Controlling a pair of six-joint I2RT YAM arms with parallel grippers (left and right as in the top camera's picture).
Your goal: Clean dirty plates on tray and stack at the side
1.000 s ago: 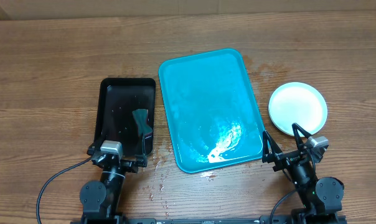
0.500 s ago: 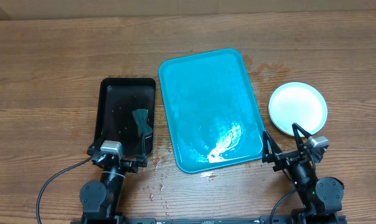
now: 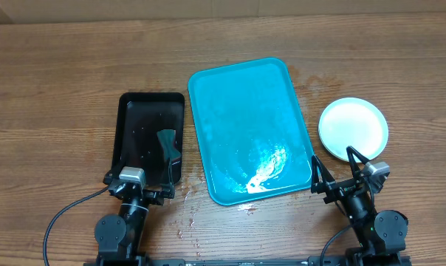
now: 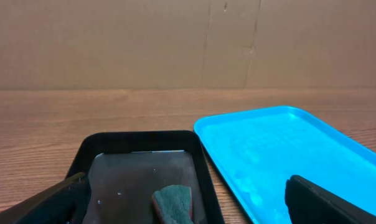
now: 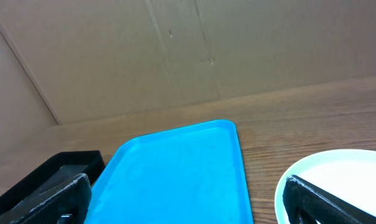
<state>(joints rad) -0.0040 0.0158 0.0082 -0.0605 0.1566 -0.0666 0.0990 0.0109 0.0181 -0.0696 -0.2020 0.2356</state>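
While my left gripper and right gripper gape wide and empty at bottom, a plate sits right of the tray.

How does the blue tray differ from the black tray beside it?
The blue tray is larger; the black tray is smaller and narrower. The black tray holds a green sponge; the blue tray shows only a wet shine. The blue tray lies slightly turned; the black tray lies straighter. Both are rectangular with rounded corners and raised rims.
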